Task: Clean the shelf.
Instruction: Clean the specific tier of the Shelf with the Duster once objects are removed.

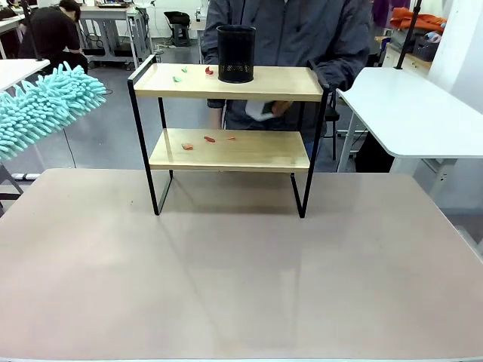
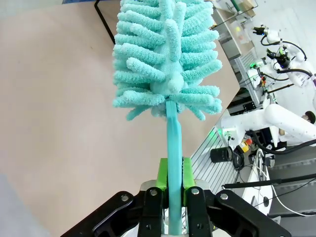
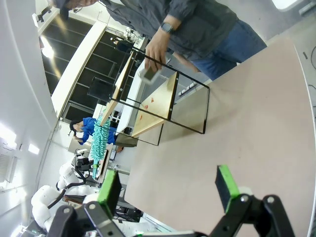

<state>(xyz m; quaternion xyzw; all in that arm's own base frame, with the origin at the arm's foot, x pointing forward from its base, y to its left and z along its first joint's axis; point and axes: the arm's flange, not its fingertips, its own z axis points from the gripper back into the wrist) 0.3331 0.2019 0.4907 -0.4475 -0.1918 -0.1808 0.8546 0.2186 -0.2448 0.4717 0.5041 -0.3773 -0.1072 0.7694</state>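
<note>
Front view: the shelf [image 1: 256,154] stands upright on the surface [image 1: 241,286], near the person [image 1: 287,38], long axis left to right. Left fingers [image 2: 161,175] clamp a teal duster [image 2: 168,54]; right fingers [image 3: 224,180] gape wide, empty.

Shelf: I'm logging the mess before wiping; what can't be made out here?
- Front view: red and green scraps on the two-tier wooden, black-framed shelf, too small to identify.
- Front view: black mesh cup hides the board behind it.
- Front view: fluffy turquoise duster, cut off by the left edge.
</note>
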